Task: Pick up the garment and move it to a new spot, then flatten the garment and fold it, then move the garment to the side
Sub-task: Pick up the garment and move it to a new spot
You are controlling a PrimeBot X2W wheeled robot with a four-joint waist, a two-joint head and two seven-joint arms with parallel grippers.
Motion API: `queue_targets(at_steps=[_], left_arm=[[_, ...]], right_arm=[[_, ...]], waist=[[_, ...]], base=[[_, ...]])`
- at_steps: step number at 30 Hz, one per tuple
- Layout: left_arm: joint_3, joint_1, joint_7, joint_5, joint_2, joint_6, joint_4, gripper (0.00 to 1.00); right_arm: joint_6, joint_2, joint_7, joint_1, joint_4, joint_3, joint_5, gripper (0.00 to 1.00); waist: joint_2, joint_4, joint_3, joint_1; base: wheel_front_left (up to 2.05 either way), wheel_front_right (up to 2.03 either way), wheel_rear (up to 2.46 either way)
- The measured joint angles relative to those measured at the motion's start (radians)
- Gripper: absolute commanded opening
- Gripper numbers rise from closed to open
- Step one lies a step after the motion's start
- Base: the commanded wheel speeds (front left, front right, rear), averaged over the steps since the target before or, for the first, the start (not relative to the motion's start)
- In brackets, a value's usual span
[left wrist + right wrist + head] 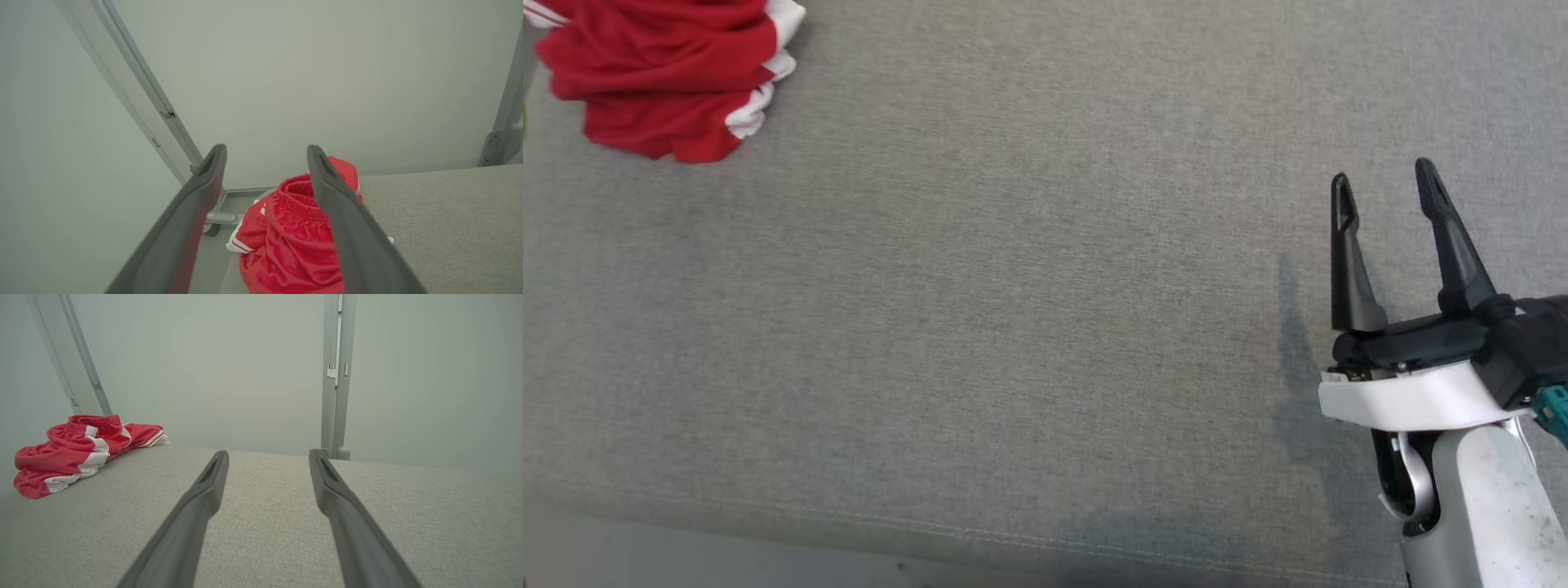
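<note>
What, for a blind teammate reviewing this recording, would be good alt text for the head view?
A crumpled red garment with white trim lies at the upper left corner of a grey fabric surface, partly cut off by the frame. At the lower right, the right gripper stands open and empty, pointing up, far from the garment.

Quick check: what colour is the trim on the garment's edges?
White, in bands along the red garment; the right wrist view shows it best.
</note>
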Motion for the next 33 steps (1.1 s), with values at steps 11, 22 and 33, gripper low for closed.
queue_targets(at_steps=[11,22,33], left_arm=[[-0.141,-0.136,0.084,-0.135,0.078,0.000,0.207,1.00],[-0.192,-0.200,0.104,-0.168,0.089,0.012,0.377,1.00],[-0.212,-0.249,0.004,-0.127,0.082,0.075,0.481,0.00]], right_arm=[[0.000,-0.001,0.000,-0.004,-0.128,-0.017,-0.034,1.00],[0.000,-0.001,0.000,-0.004,-0.157,-0.017,-0.044,1.00],[0.000,0.000,0.000,-0.014,-0.144,-0.012,-0.045,1.00]], waist=[[0.0000,-0.120,0.164,0.0001],[0.0000,-0.180,0.264,0.0000],[0.0000,-0.193,0.260,0.0000]], base=[[0.00,0.00,0.00],[0.00,0.00,0.00],[0.00,0.00,0.00]])
